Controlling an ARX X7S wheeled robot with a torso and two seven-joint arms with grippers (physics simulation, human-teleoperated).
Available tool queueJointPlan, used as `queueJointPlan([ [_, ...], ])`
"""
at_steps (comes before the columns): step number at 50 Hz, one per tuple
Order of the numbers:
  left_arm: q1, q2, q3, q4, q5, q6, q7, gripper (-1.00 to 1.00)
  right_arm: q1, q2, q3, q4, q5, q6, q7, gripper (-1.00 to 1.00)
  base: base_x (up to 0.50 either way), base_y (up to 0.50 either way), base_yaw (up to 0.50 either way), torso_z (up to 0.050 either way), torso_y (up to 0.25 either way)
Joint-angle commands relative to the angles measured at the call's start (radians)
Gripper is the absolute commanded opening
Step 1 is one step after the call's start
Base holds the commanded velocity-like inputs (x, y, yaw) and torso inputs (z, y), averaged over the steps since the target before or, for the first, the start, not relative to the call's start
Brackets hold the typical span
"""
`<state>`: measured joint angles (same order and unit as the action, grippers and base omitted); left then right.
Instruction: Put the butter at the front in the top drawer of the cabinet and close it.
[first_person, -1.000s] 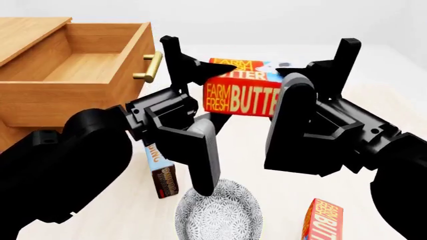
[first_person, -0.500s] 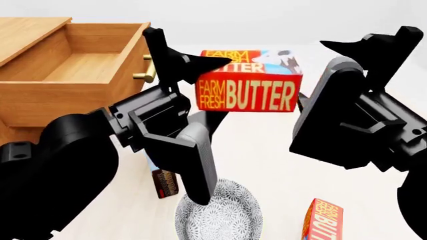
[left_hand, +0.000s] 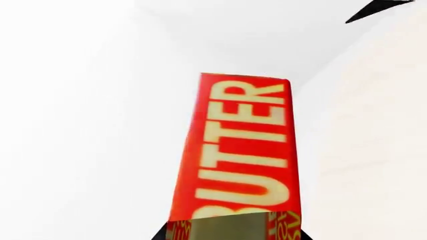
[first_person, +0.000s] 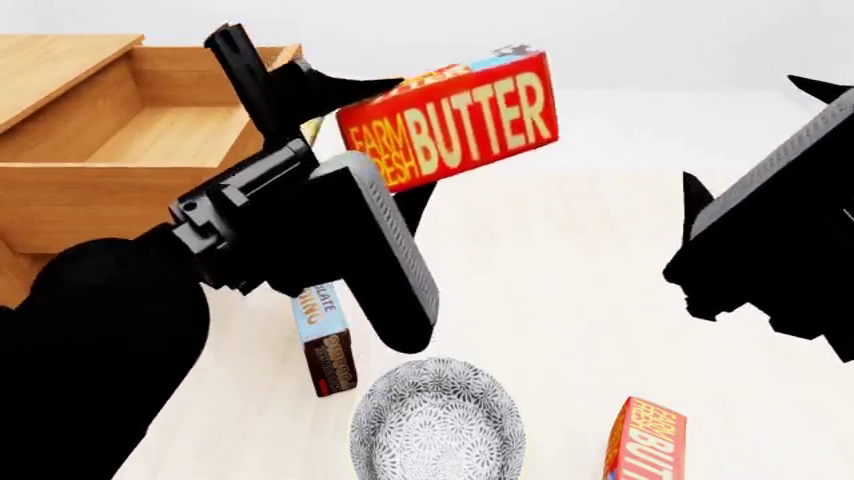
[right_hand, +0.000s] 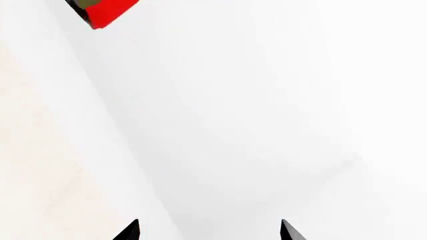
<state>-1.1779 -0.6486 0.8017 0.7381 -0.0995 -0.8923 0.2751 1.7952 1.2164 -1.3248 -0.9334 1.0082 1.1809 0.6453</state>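
Head view shows my left tool (first_person: 350, 98) pinching one end of the small red butter carton with yellow letters (first_person: 454, 118). The butter is up in the air, tilted, just beside the open top drawer of light brown wood (first_person: 147, 150). That drawer is pulled out of the big wooden cabinet (first_person: 54, 60) and I can see its bare floor. In the left wrist view the butter (left_hand: 240, 150) sticks out away from the tool, well above the pale bench (first_person: 574, 280).

My right tool (right_hand: 208, 231) is holding nothing. Its two black tips stand wide apart, and it hangs off to the right side, well away from the butter.

I think I am in the carrying step. The butter is lifted but not yet over the drawer. Next I need to swing my left arm more to the left, until the carton is over the drawer's floor, then lower it and let go. The carton is tilted, so its far end could bump the drawer's side wall. After that, the drawer needs a push on its front to shut it.

Lower down on the bench there is a round patterned bowl (first_person: 435, 425), a blue and brown pudding box (first_person: 324, 345), and a second red butter carton (first_person: 649, 442).
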Motion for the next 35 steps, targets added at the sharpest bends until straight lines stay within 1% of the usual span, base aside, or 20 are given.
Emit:
queueJointPlan([
  [1,-0.070,0.159,-0.240,0.080,-0.109,-0.453,-0.036,-1.00,-0.127,0.047,0.102,0.055,0.294,-0.233,0.231,1.00,0.00,0.00,0.00,0.000,0.000],
  [5,-0.127,0.243,-0.315,0.036,-0.132,-0.662,-0.038,-1.00,-0.226,0.030,0.102,0.096,0.366,-0.403,0.328,1.00,0.00,0.00,0.00,0.000,0.000],
  [6,-0.137,0.245,-0.324,0.009,-0.157,-0.678,-0.060,-1.00,-0.247,0.029,0.105,0.106,0.383,-0.445,0.349,1.00,0.00,0.00,0.00,0.000,0.000],
  [7,-0.147,0.240,-0.341,-0.026,-0.224,-0.678,-0.118,-1.00,-0.269,0.028,0.108,0.117,0.406,-0.493,0.373,1.00,0.00,0.00,0.00,0.000,0.000],
  [8,-0.166,0.222,-0.356,-0.064,-0.357,-0.678,-0.222,-1.00,-0.298,0.027,0.112,0.129,0.432,-0.555,0.386,1.00,0.00,0.00,0.00,0.000,0.010],
  [10,-0.222,0.184,-0.393,-0.156,-0.657,-0.678,-0.521,-1.00,-0.342,0.023,0.116,0.146,0.467,-0.648,0.407,1.00,0.00,0.00,0.00,0.000,0.000],
  [11,-0.244,0.173,-0.398,-0.196,-0.807,-0.678,-0.637,-1.00,-0.355,0.018,0.118,0.156,0.489,-0.674,0.426,1.00,0.00,0.00,0.00,0.000,0.000],
  [12,-0.266,0.169,-0.415,-0.275,-0.957,-0.677,-0.782,-1.00,-0.371,0.017,0.123,0.165,0.508,-0.716,0.446,1.00,0.00,0.00,0.00,0.000,0.000],
  [14,-0.300,0.169,-0.439,-0.416,-1.257,-0.675,-1.022,-1.00,-0.402,0.018,0.140,0.178,0.549,-0.812,0.463,1.00,0.00,0.00,0.00,0.000,0.000],
  [15,-0.312,0.168,-0.441,-0.472,-1.406,-0.672,-1.115,-1.00,-0.413,0.018,0.146,0.180,0.562,-0.847,0.465,1.00,0.00,0.00,0.00,0.000,0.000],
  [17,-0.330,0.162,-0.426,-0.552,-1.554,-0.660,-1.246,-1.00,-0.422,0.013,0.155,0.178,0.572,-0.883,0.471,1.00,0.00,0.00,0.00,0.005,0.005],
  [19,-0.344,0.141,-0.381,-0.656,-1.764,-0.605,-1.414,-1.00,-0.433,0.004,0.161,0.174,0.573,-0.917,0.483,1.00,0.00,0.00,0.00,0.000,0.000],
  [20,-0.348,0.132,-0.365,-0.684,-1.828,-0.576,-1.464,-1.00,-0.440,0.000,0.163,0.172,0.573,-0.935,0.483,1.00,0.00,0.00,0.00,0.000,0.000],
  [25,-0.356,0.097,-0.309,-0.768,-2.034,-0.438,-1.645,-1.00,-0.470,-0.007,0.175,0.169,0.583,-1.010,0.485,1.00,0.00,0.00,0.00,0.000,0.002],
  [27,-0.378,0.096,-0.297,-0.791,-2.035,-0.440,-1.652,-1.00,-0.477,-0.002,0.180,0.170,0.584,-1.028,0.484,1.00,0.00,0.00,0.00,0.000,0.000],
  [31,-0.430,0.097,-0.263,-0.906,-2.045,-0.419,-1.675,-1.00,-0.497,0.002,0.181,0.180,0.593,-1.062,0.492,1.00,0.00,0.00,0.00,0.000,0.003],
  [35,-0.486,0.111,-0.247,-1.012,-1.987,-0.429,-1.635,-1.00,-0.505,0.004,0.178,0.181,0.579,-1.064,0.494,1.00,0.00,0.00,0.00,0.000,0.002],
])
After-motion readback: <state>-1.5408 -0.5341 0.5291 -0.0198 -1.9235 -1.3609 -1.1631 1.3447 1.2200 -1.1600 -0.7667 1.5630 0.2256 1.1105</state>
